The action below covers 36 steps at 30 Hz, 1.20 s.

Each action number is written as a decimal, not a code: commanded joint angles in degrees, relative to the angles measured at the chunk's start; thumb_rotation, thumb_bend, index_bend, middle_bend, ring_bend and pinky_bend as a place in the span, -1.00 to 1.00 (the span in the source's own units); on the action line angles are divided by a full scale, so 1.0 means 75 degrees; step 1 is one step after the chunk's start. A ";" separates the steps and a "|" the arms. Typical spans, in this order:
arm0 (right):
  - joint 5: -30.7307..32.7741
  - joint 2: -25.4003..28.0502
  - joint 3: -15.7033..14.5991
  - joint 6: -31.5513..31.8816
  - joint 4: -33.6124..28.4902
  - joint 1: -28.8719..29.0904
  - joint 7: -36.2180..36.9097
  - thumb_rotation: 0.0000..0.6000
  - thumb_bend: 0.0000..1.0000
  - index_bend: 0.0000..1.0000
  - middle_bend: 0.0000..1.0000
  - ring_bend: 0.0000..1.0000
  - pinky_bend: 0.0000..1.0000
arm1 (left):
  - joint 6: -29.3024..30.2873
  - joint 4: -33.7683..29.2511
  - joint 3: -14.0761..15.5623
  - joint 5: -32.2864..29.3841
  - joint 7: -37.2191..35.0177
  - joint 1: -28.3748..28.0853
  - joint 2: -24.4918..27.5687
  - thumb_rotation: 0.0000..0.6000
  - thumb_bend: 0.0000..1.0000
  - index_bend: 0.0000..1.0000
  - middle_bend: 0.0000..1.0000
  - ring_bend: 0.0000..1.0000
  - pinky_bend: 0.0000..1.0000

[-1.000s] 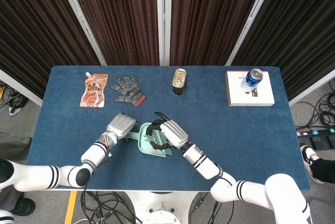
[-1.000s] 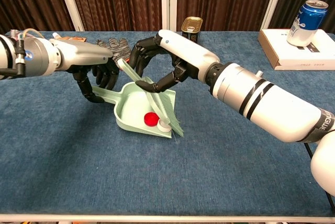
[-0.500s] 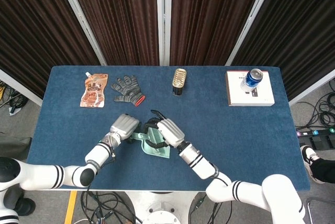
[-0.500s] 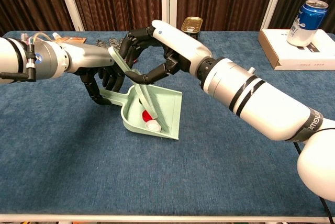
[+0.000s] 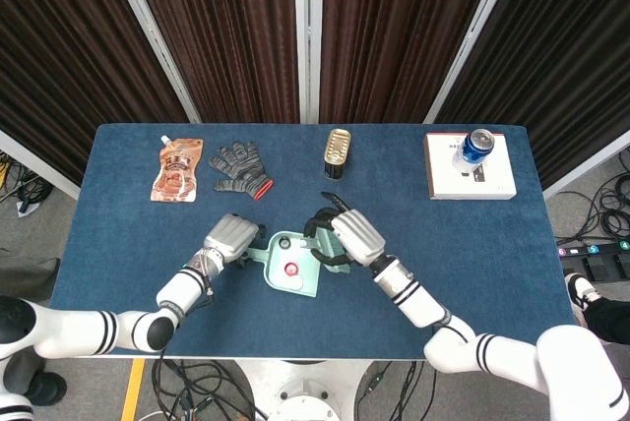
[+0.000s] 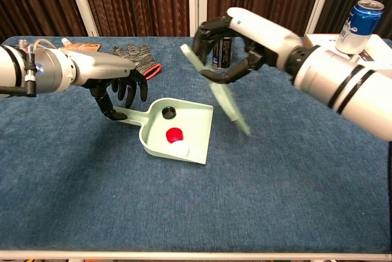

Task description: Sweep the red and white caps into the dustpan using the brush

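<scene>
Blue cloth table (image 5: 128, 244), dark curtains (image 5: 236, 28) behind. Dustpan (image 6: 197, 119) ctr; red cap (image 6: 176, 134), white cap (image 6: 180, 149) inside. Left hand (image 6: 119, 84) open at handle at 9 o'clock. Right hand (image 6: 236, 41) clamps brush (image 6: 223, 97), raised at 3 o'clock, bristles blurred.

printed labels on the can and pouch, hard to read.

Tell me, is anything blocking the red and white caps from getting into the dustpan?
Nothing visible does: the red cap and white cap already lie inside the dustpan, whose handle the left hand has let go of. The right hand holds the brush lifted off to the side.
</scene>
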 commanded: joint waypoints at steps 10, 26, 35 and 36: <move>0.0097 0.2416 -0.1038 -0.1379 -0.1440 -0.0295 -0.3172 1.00 0.10 0.17 0.09 -0.62 -1.00 | 0.1496 -0.0686 0.0026 0.0995 -0.0443 0.0790 0.0705 1.00 -0.42 -0.65 -0.42 -0.54 -0.46; 0.1197 0.3047 -0.1047 -0.0979 -0.2164 -0.1253 -0.3985 1.00 -0.57 -0.90 -0.60 -1.00 -1.00 | 0.3909 0.0213 0.0227 0.3230 -0.3090 0.3346 0.1723 1.00 -0.55 -0.65 -0.42 -0.58 -0.58; 0.0788 0.4266 -0.1195 0.1474 -0.2096 -0.3062 -0.1882 1.00 -0.44 -0.80 -0.51 -0.94 -0.93 | 0.4878 0.1085 0.0750 0.4084 -0.4003 0.4860 0.1918 1.00 -0.56 -0.60 -0.42 -0.58 -0.62; 0.0769 0.4315 -0.1220 0.1735 -0.2075 -0.3270 -0.1757 1.00 -0.44 -0.80 -0.51 -0.94 -0.93 | 0.4951 0.1075 0.0795 0.4121 -0.4026 0.5003 0.1931 1.00 -0.56 -0.60 -0.42 -0.58 -0.62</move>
